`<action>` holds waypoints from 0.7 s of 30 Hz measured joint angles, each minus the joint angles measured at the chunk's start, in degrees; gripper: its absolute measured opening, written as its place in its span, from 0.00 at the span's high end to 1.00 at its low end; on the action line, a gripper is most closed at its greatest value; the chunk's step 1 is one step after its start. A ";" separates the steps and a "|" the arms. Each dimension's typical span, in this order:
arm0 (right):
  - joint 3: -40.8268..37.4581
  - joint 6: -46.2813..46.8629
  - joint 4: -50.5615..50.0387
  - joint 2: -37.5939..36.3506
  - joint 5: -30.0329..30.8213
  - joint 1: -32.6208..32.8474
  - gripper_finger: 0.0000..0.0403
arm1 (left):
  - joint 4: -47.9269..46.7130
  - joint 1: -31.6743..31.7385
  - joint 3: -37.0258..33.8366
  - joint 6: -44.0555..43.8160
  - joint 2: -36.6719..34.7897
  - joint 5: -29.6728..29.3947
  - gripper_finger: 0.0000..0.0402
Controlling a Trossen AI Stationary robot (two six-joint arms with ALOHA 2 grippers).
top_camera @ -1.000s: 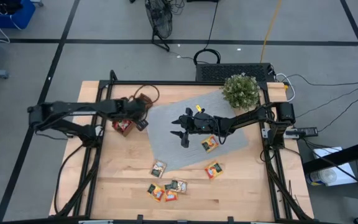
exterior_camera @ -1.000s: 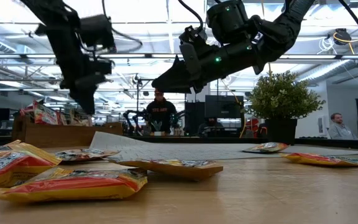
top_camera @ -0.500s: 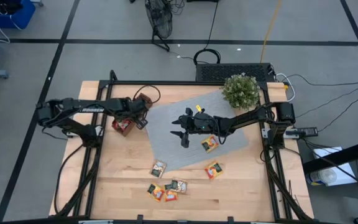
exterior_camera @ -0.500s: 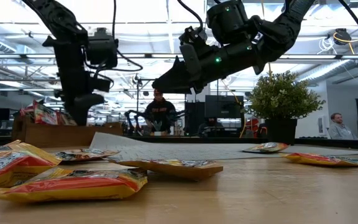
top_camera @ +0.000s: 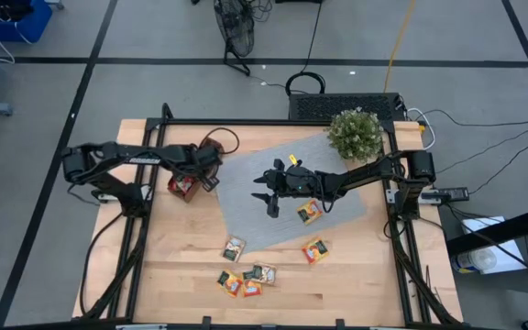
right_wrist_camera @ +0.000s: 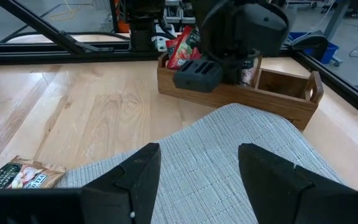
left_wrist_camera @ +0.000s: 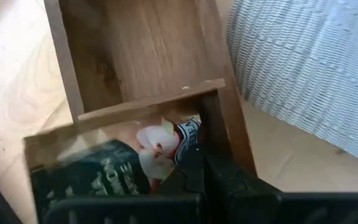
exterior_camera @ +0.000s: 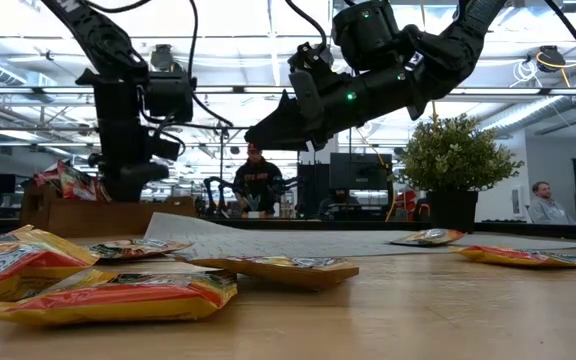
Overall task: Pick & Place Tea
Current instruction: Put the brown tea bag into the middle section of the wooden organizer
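Overhead, left gripper [top_camera: 211, 174] closed above wooden tray [top_camera: 191, 170], right gripper [top_camera: 266, 194] spread over mat [top_camera: 246, 197].

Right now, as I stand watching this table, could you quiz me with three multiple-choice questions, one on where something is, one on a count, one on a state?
1. Where is the left end effector?
A. Over the wooden tray
B. Above the potted plant
C. Beside the cluster of sachets at the table's near edge

2. How many tea sachets lie on the grey mat in the high view?
A. None
B. One
C. Four

3. How do the right end effector's fingers stand?
A. Clamped on a sachet
B. Shut and empty
C. Open and empty

Answers:
1. A, the left wrist view looks straight down into the tray's compartments.
2. B, only one sachet lies on the mat, near the right arm; the others lie on bare wood.
3. C, the right wrist view shows its two fingers spread, with only mat between them.
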 joint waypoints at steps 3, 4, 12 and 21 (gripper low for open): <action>0.00 0.00 0.00 0.00 -0.02 0.00 0.51 | 0.46 0.00 0.02 -0.12 2.00 -0.90 1.00; 0.01 0.00 0.01 0.00 0.00 0.00 0.51 | 0.51 0.00 0.04 -0.26 2.36 -1.12 1.00; 0.01 0.01 0.02 0.00 0.00 0.02 0.51 | -1.83 -0.57 -0.19 -2.18 2.33 -5.15 1.00; 0.02 0.02 0.07 0.00 -0.01 0.02 0.51 | -3.67 -0.87 -0.14 -3.29 2.33 -6.61 1.00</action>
